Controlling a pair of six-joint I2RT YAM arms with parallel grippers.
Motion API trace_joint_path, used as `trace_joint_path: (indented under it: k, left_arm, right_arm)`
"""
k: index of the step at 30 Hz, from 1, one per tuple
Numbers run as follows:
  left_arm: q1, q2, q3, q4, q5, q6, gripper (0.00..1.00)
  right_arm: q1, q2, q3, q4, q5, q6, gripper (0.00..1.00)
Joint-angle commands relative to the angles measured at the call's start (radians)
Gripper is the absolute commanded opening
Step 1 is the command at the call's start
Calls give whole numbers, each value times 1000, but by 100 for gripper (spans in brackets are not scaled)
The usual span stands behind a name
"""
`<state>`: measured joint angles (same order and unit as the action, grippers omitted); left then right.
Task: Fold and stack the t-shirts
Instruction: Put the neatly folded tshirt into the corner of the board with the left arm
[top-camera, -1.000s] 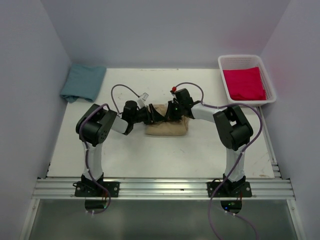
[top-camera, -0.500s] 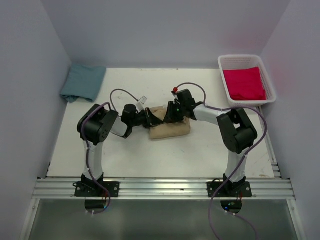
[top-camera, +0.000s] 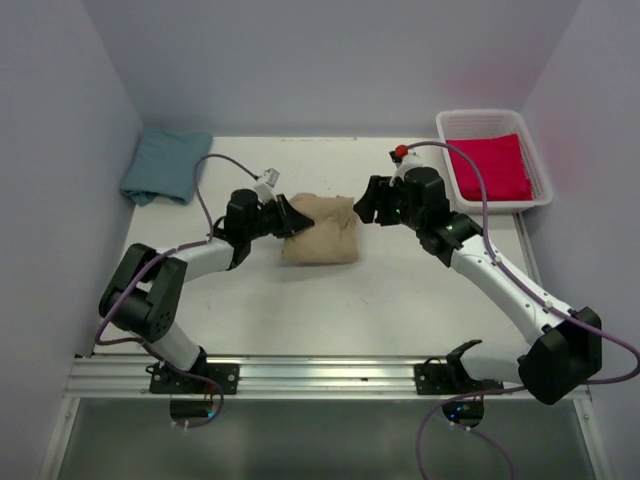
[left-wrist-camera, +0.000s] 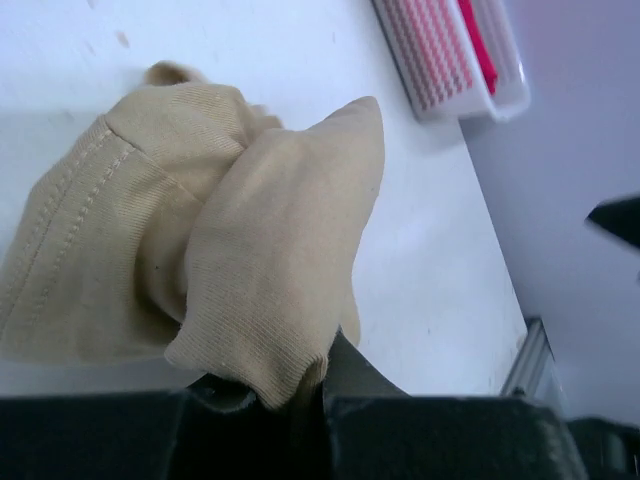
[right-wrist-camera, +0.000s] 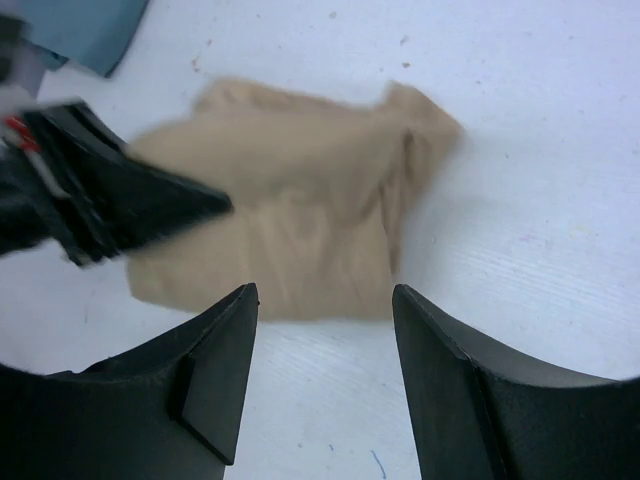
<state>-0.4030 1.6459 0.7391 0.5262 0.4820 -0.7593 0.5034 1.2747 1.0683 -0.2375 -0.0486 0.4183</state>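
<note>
My left claw (top-camera: 284, 218) is clamped on the left fold of the tan shirt (top-camera: 322, 232), mid desk (top-camera: 400, 290); right claw (right-wrist-camera: 325, 295) open, just off its right edge. Cloth's light and floppy, likely to sag open. I'd pinch doubled edges, both layers together.

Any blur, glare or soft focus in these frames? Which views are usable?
Right wrist: motion-blurred, with the tan t-shirt and left pincer smeared and only its own fingers crisp. Left wrist: sharp up close, the shirt's weave and stitching readable, though the white basket behind is slightly soft. Top external: even light, soft shadows, no glare, all in focus.
</note>
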Motion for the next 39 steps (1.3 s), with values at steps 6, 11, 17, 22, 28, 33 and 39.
trace_joint_path:
  k: [6,11,17,22,28,33,39]
  left_arm:
    - [245,-94,210,-151,-128,66,0]
    - [346,-46,336,-161,-115,51,0]
    - [476,63,577,-175,-60,29,0]
    - [535,202,850,-242,-23,24,0]
    - [622,388,1097,-299,12,17,0]
    - [710,511,1203,-278,65,-34,0]
    - [785,629,1357,-275,113,-72,0]
  right_arm:
    - [-5,-25,-88,-105,59,-26,61]
    - [-3,-15,-128,-88,29,-13,60]
    - [-3,15,-169,-83,-23,0,59]
    - [-3,40,-176,-101,-31,-4,59]
    - [-3,57,-159,-166,-20,-26,59]
    - [-3,87,-114,-226,-11,-32,58]
    - [-2,166,-62,-243,-26,-16,57]
